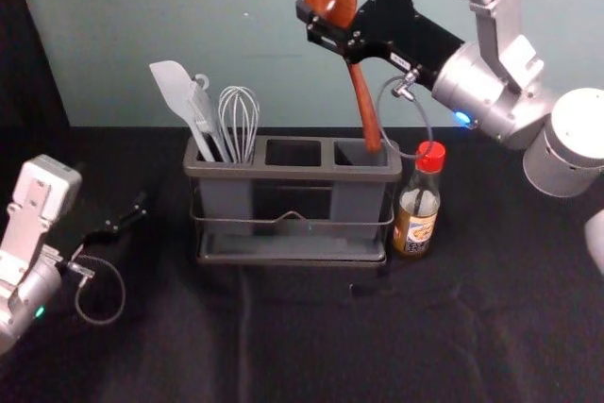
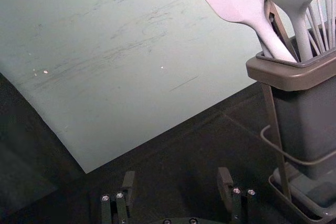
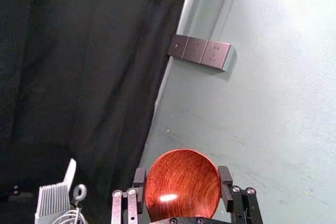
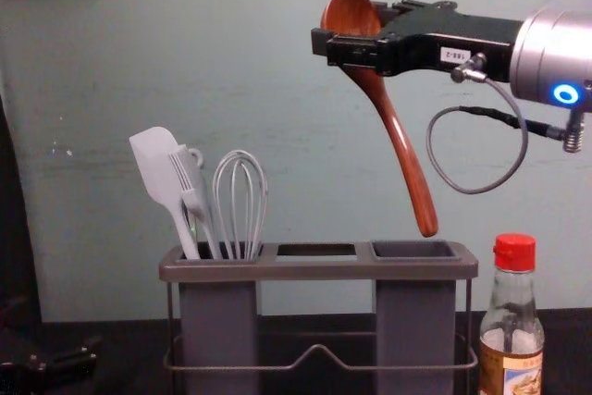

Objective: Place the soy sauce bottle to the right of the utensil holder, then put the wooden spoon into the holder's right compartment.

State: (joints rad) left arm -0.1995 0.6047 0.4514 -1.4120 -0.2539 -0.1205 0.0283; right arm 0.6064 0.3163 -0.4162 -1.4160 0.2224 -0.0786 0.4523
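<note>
Right gripper [image 3: 182,177] has the wooden spoon [image 4: 402,150] by its bowl, fingers apart by the bowl's width and pressed on both sides. The spoon hangs bowl up, handle slanting down, its tip just above the mouth of the right compartment [image 4: 414,321] of the utensil holder [image 4: 319,270]. Left gripper [image 2: 177,176] is parked low beside the holder's left end, fingers wide, nothing between them.

Handling: we'd call the spoon light and stiff, hard to damage. Finish is glossy over visible grain, so probably slick; a rounded bowl in flat fingers could pivot if the handle catches the rim. Bowl is the right hold for us, since it leaves the slim, round-ended handle free to lead in. We'd straighten it a little, lower, then let go once the handle is well down.

Soy sauce bottle [image 4: 511,321] stands upright just right of the holder: clear, glass-looking, smooth red cap, paper-like label. First half looks done. Holder: smooth grey cups, rounded brown rim, thin wire frame.
</note>
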